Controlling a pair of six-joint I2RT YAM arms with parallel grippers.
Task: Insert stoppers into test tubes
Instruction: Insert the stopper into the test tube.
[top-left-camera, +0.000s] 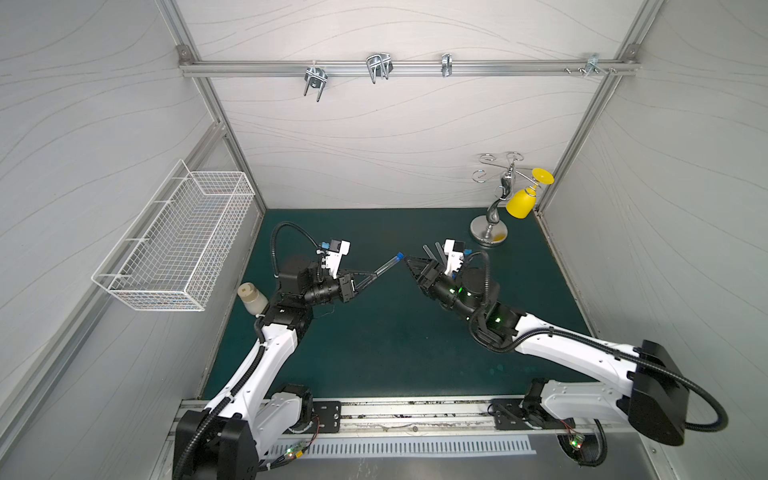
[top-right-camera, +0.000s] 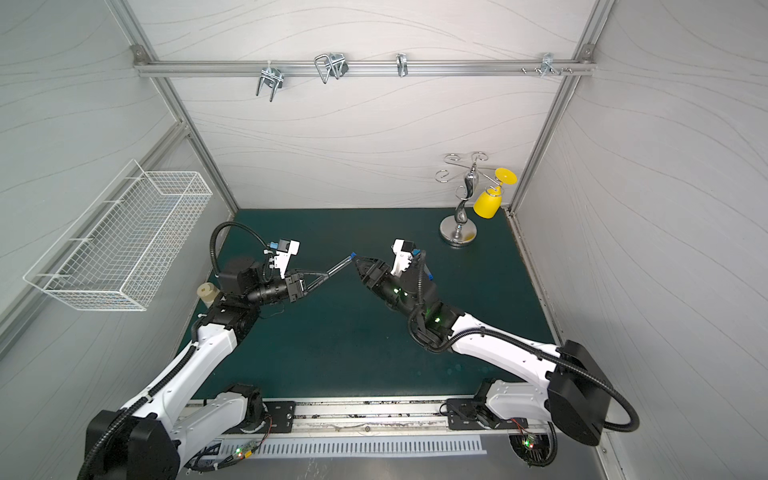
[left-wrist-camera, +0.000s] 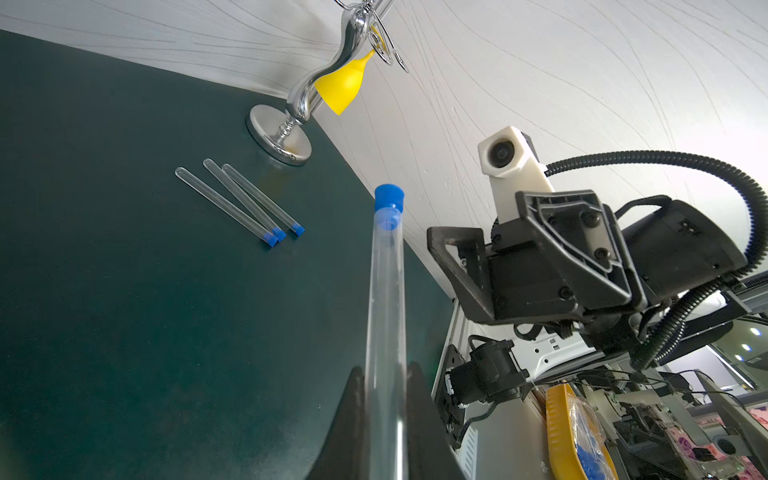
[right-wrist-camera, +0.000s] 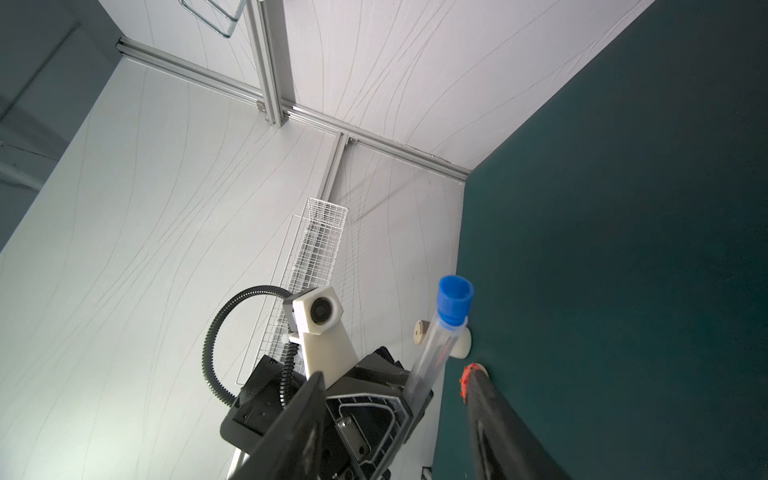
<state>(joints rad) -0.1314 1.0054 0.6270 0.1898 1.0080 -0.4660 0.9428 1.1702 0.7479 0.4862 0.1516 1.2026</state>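
**A:** What's the biggest thing there?

**B:** The dark green mat (top-left-camera: 374, 353). A white wire basket (top-left-camera: 183, 249) hangs on the left wall, and nothing lies in it. At the mat's far right corner is a chrome stand (top-left-camera: 484, 232) with a yellow cup (top-left-camera: 519, 203) hung upside down on it. A squat cream-capped bottle (top-left-camera: 251, 297) sits at the mat's left edge beside the left arm. Its contents don't show.

**A:** And the grippers?

**B:** The left gripper (left-wrist-camera: 385, 372) is clamped on the lower part of a test tube (left-wrist-camera: 385, 291), held in the air over the middle of the mat. The tube's mouth points at the right gripper (top-left-camera: 409, 262), which has its jaws spread and stands just apart from the tube.

**A:** How does the tube look?

**B:** It is slender and clear, with a stubby bright blue stopper (left-wrist-camera: 389, 197) seated in its mouth, the narrow step inside the wall. Three more tubes (left-wrist-camera: 243, 198) lie side by side on the mat near the stand's base. Each is capped with a blue plug (left-wrist-camera: 271, 240).
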